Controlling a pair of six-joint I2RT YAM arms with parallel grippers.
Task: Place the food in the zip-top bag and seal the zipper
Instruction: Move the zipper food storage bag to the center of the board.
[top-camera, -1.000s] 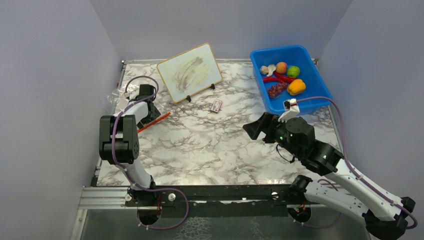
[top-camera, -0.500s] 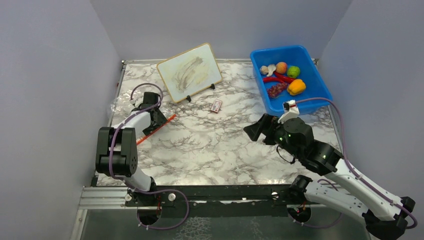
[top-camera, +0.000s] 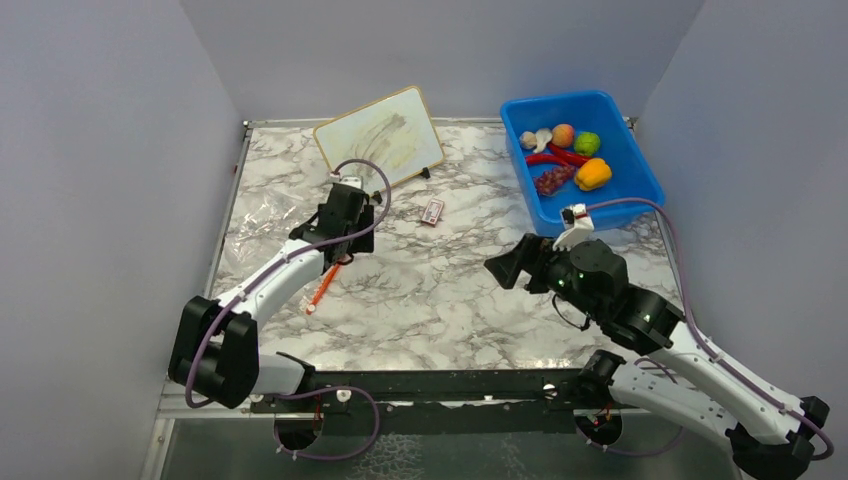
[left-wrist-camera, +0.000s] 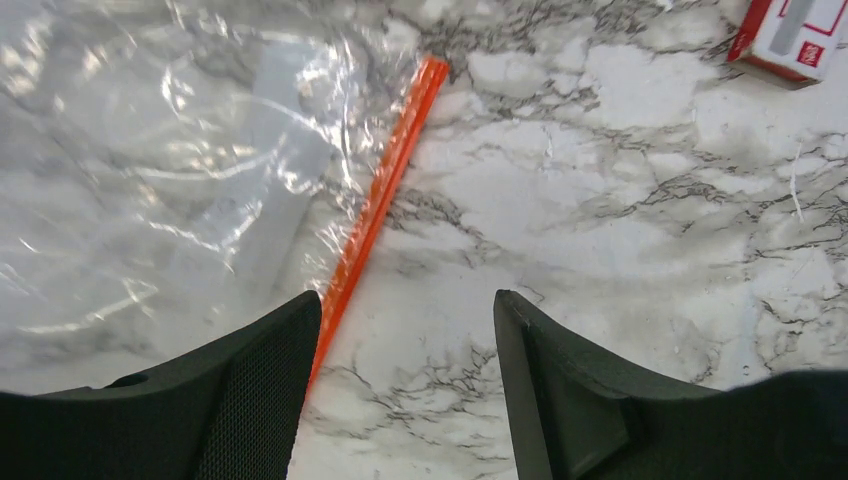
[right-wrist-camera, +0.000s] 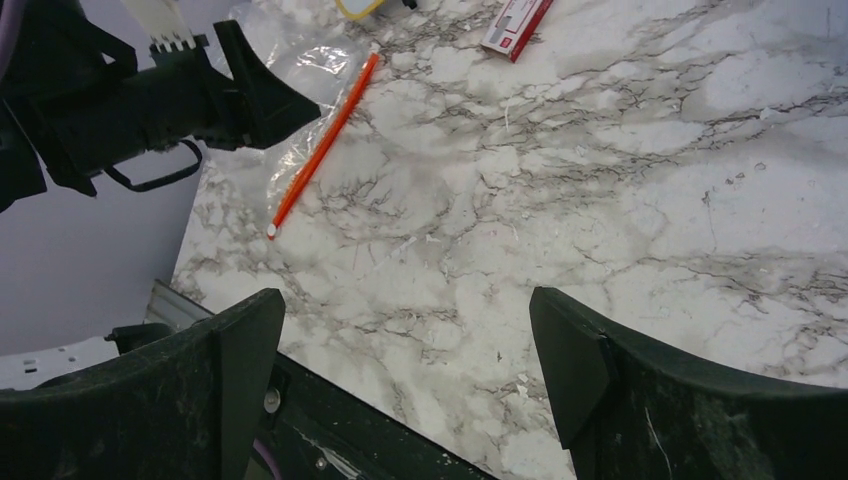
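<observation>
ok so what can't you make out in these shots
Left wrist view: zipper's near end runs behind the left gripper's finger; small box cut off by the corner.
Top view: that gripper hides the zipper's upper end; bag sealed or open, cannot tell; small box's print too small.
Right wrist view: bin and food out of frame.

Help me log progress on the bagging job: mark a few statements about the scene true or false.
1. All the food sits in the blue bin. True.
2. The bag holds the pepper. False: the bag lies flat and empty on the table; the pepper is in the bin.
3. The left tool clamps the zipper. False: it is open, with the zipper beside one finger.
4. The right tool is open and empty. True.
</observation>
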